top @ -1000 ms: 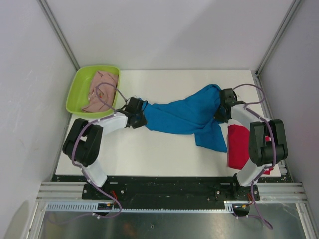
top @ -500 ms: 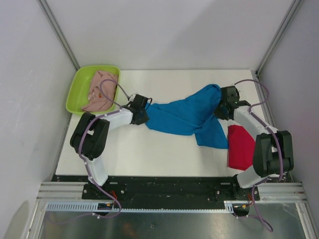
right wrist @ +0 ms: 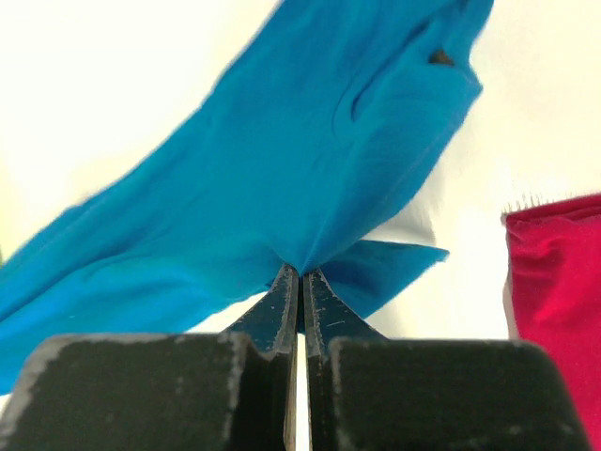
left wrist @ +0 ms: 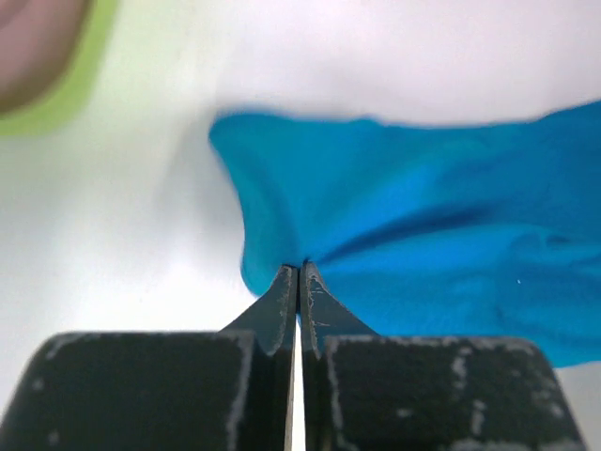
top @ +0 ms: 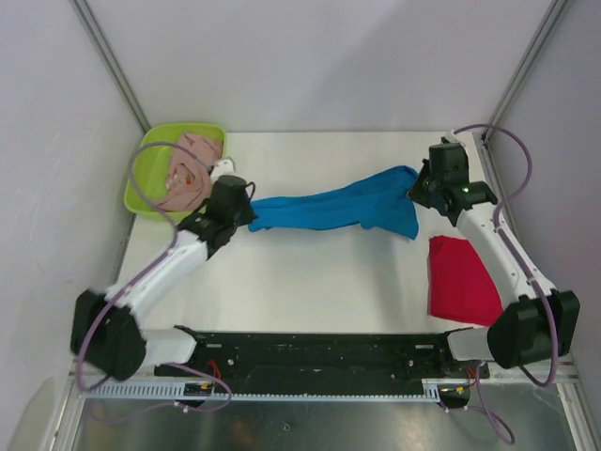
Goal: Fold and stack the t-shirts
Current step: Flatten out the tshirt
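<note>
Far-left corner of the white table (top: 310,282): lime-green tray (top: 139,183), with the pale pink t-shirt (top: 188,174) crumpled inside it. Purple cable (top: 155,155) of the left arm looped above the tray.

Just right of the tray: left gripper (top: 246,209). Jaws pressed fully together, pinching a small fold at the left end of the blue t-shirt (top: 329,209). In the left wrist view, cloth gathered to a point at the fingertips, with a loose flap beside the pinch.

Between the two grippers: blue t-shirt drawn out into a long, narrow band across the far half of the table, running left to right. Lifted clear of the table along the middle or touching it — cannot tell.

Right end of the band: right gripper (top: 420,188). Jaws closed tight on the cloth, no gap showing in the right wrist view. Loose blue corner drooping just to the near side of the grip.

Near-right area: red t-shirt (top: 460,277), folded into a flat rectangle on the table, apart from the blue one and alongside the right arm.
</note>
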Robot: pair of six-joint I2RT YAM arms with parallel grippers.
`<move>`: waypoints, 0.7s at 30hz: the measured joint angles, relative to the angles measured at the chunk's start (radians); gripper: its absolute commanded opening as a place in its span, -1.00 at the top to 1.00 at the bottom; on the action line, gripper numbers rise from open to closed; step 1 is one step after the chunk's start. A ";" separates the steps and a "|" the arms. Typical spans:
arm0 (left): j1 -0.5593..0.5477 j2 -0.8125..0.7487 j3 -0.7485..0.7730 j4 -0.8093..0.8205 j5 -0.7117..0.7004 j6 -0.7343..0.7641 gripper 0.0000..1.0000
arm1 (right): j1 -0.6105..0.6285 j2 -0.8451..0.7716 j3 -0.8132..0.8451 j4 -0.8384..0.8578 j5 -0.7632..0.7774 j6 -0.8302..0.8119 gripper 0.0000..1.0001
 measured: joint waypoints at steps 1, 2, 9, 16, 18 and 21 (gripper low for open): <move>0.000 -0.066 -0.006 -0.005 -0.008 0.019 1.00 | 0.002 -0.023 0.016 -0.014 -0.003 -0.005 1.00; 0.002 -0.124 -0.006 -0.009 -0.012 0.039 1.00 | 0.002 -0.038 0.029 -0.024 -0.006 -0.008 1.00; 0.079 0.007 0.203 -0.037 0.163 0.138 0.01 | -0.016 0.007 0.117 -0.038 -0.057 -0.030 1.00; 0.089 0.552 0.547 -0.056 0.414 0.146 -0.30 | -0.106 0.489 0.352 -0.024 -0.076 -0.048 1.00; 0.088 0.565 0.532 -0.098 0.423 0.144 -0.19 | -0.132 0.596 0.380 -0.023 -0.077 -0.051 1.00; 0.087 0.534 0.497 -0.112 0.408 0.135 -0.01 | -0.166 0.681 0.382 -0.048 -0.079 -0.052 1.00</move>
